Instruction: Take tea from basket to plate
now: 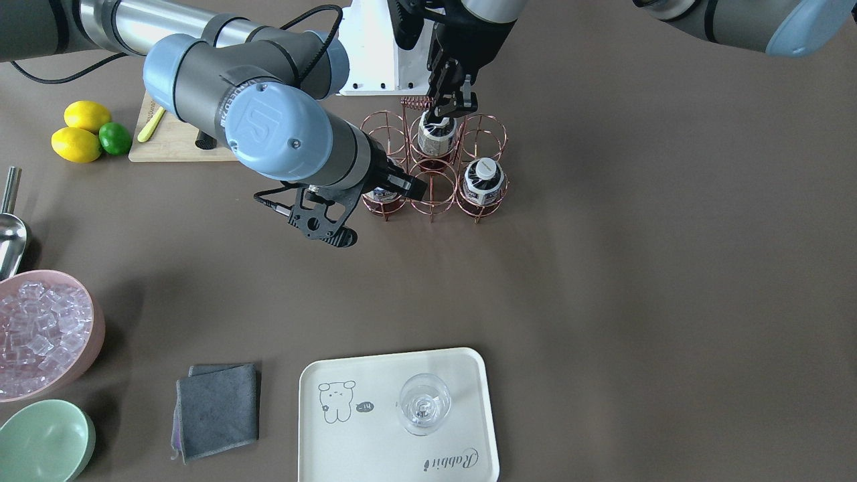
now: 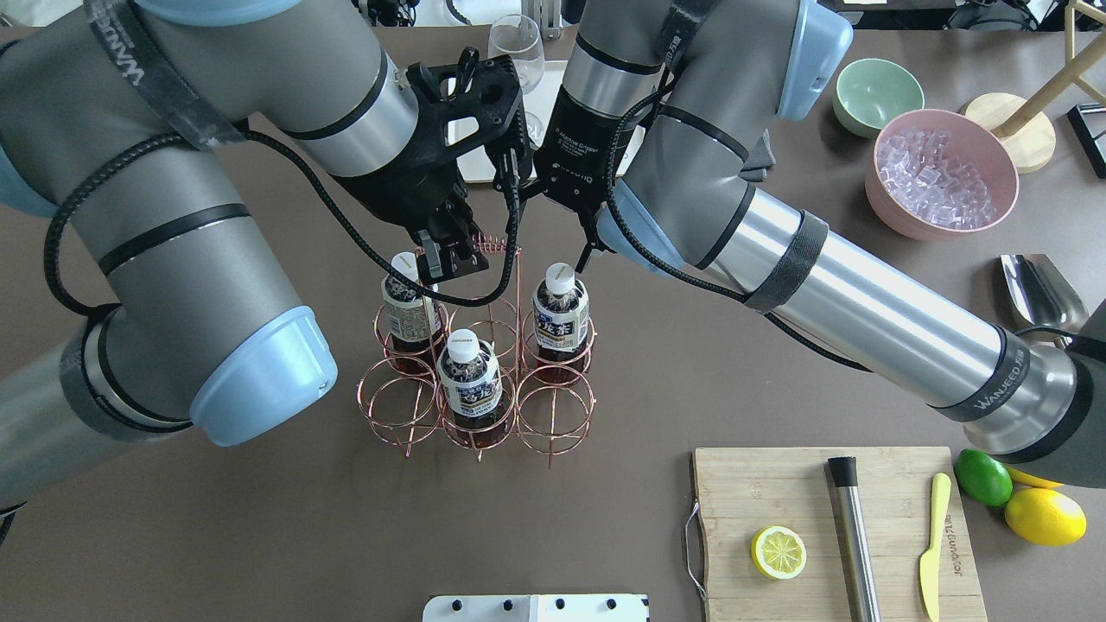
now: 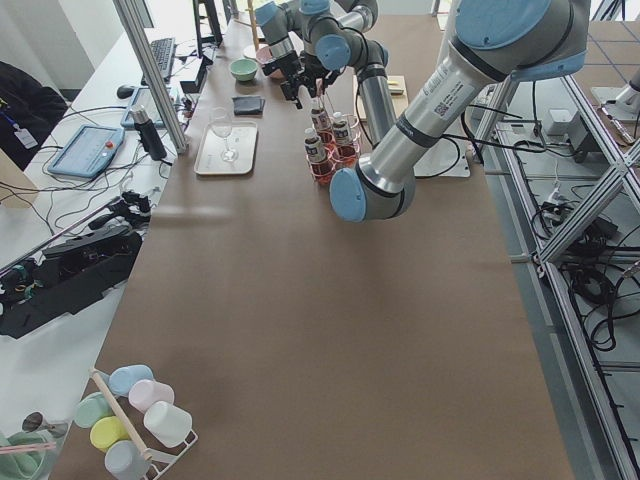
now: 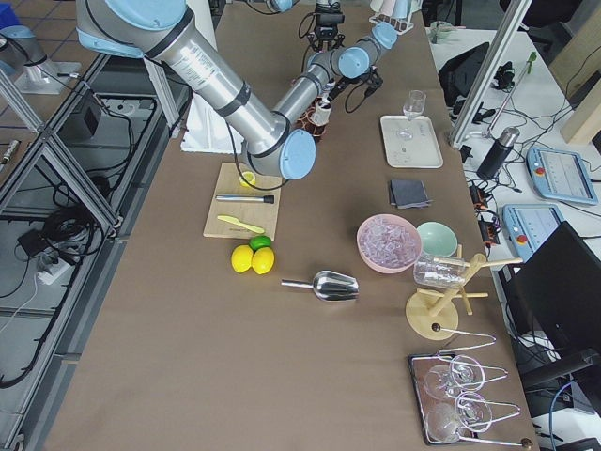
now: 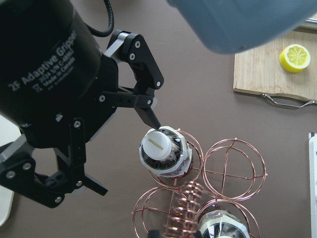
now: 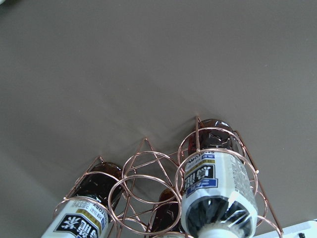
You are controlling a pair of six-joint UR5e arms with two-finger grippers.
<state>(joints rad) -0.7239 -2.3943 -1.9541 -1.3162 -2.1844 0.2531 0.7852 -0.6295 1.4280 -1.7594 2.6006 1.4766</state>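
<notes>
The copper wire basket holds three tea bottles. One is nearest the robot, one is far left, and one is far right. My right gripper is open around the white cap of the far-right tea, with one fingertip close to the cap. It also shows in the overhead view. My left gripper is shut at the end of the basket's twisted handle and seems to grip it. The cream plate lies at the table's far edge.
A clear glass stands on the plate. A grey cloth, a mint bowl, a pink bowl of ice and a metal scoop lie on my right. The cutting board and lemons are near the robot.
</notes>
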